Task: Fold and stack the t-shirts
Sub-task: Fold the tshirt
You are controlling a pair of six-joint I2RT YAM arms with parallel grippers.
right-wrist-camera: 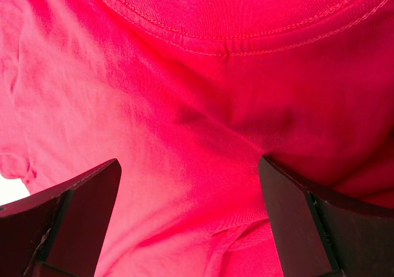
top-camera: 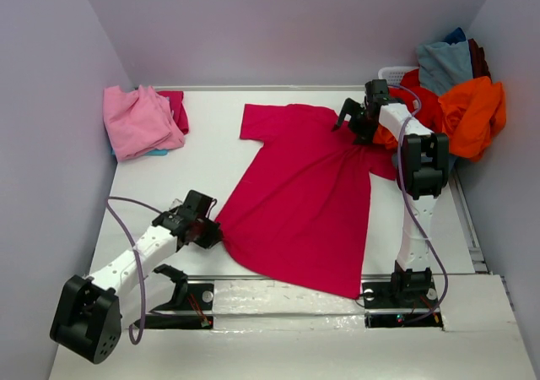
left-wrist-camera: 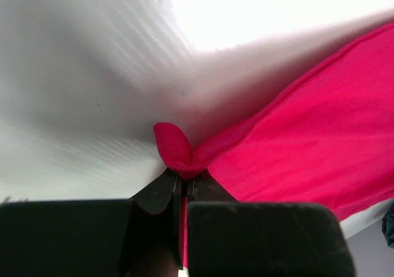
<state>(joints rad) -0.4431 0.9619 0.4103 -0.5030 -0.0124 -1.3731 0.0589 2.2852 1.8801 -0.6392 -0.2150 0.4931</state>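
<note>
Cotton like this has little stiffness. The crimson tee looks light and floppy, so I'd expect it to sag and drag anywhere it isn't held. It's spread mostly flat on the worktop, lying at a slant, with the collar toward the back right and the hem toward the near edge.

Over at the hem's left corner, the left end effector is clamped on the cloth, and a little nub of fabric pokes out past the tips. The right end effector hangs just over the cloth below the collar, jaws wide apart and gripping nothing.

My guess is the doubled bits are the best places to pinch: hem corners, shoulder seams, collar rib. A single layer would probably slip out more easily. One hold alone will likely just bunch it, so two spread-out holds seem safer.

Also there's a roughly folded pink tee at the back left and a pile of others at the back right.
</note>
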